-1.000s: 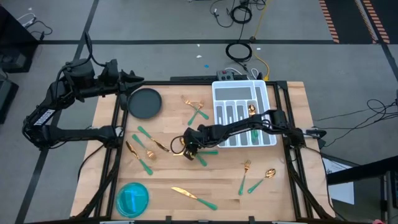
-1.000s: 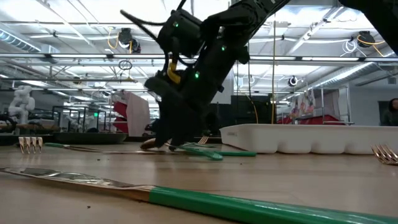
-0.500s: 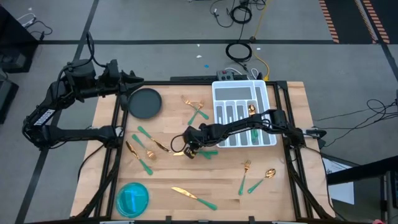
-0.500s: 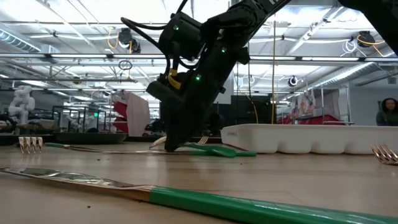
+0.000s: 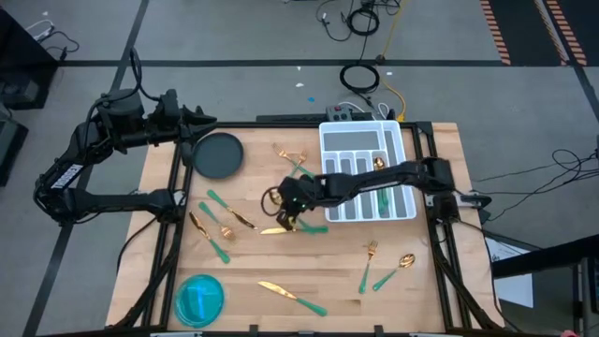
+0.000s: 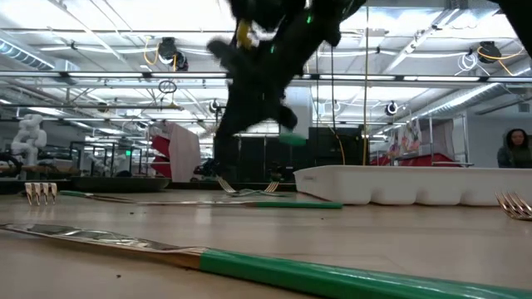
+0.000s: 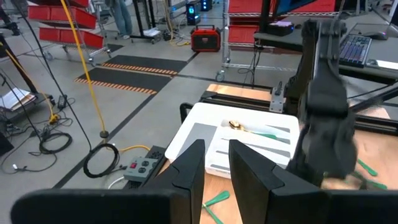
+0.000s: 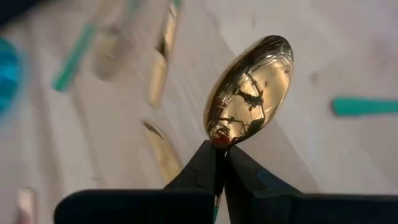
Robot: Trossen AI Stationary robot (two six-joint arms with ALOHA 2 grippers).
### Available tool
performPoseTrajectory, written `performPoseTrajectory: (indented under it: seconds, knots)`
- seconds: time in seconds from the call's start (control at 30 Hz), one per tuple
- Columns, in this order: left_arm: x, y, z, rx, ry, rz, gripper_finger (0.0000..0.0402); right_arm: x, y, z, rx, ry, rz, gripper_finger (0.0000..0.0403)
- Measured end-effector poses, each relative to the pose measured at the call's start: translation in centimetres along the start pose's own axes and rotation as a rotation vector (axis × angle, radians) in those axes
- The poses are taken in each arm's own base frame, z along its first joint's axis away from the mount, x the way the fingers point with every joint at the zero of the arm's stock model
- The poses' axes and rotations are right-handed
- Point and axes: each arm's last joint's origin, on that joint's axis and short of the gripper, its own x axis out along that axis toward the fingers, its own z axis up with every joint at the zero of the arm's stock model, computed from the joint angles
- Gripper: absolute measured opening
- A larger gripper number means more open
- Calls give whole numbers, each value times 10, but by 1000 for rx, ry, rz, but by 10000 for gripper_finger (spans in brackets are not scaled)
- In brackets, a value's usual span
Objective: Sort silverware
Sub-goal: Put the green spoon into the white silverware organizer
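Note:
My right gripper [image 5: 284,208] hangs over the table's middle, shut on a gold-headed spoon [image 8: 250,90] with a green handle. In the low view the gripper [image 6: 249,116] is well above the wood. More silverware lies flat on the table: a fork and a knife [image 5: 223,217] at the left, a pair [image 5: 298,167] beside the tray, a fork [image 5: 368,262] and spoon [image 5: 398,267] at the right, a knife [image 5: 292,296] near the front. One spoon [image 5: 378,165] lies in the white tray [image 5: 363,140]. My left gripper [image 7: 216,165] waits open, high above the far left corner. My right gripper pinches the spoon's neck [image 8: 217,142], just behind the bowl, between its two fingertips. The gold bowl sticks out past the fingertips. The fingers slant down from the table's right. The spoon is lifted clear of the table, its green handle [image 6: 289,138] sticking out beside the fingers.
A black plate [image 5: 218,154] stands at the far left and a blue bowl [image 5: 200,298] at the near left corner. A gold and green piece [image 5: 295,228] lies right below the raised gripper. A person [image 6: 515,149] stands in the room behind.
My right gripper has shut on the spoon at the table top and then risen, a little toward the far edge. The spoon has come up with it, lifted clear of the wood. The other pieces lie as before.

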Motion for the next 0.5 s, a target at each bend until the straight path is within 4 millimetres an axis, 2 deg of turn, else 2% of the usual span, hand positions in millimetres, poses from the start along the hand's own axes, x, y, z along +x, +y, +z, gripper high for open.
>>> performPoseTrajectory:
  seconds: [0.13,0.27,0.4,0.5]
  knots:
    - [0,0,0,0,0,0,82,-41,1,21,-9,-106,0,1]
    - [0,0,0,-2,0,0,82,-79,-10,29,10,-137,-73,0]
    - [0,0,0,-3,1,0,82,-117,-25,24,77,-217,-38,0]
    - [0,0,0,-3,3,0,82,-140,-41,8,176,-316,19,0]
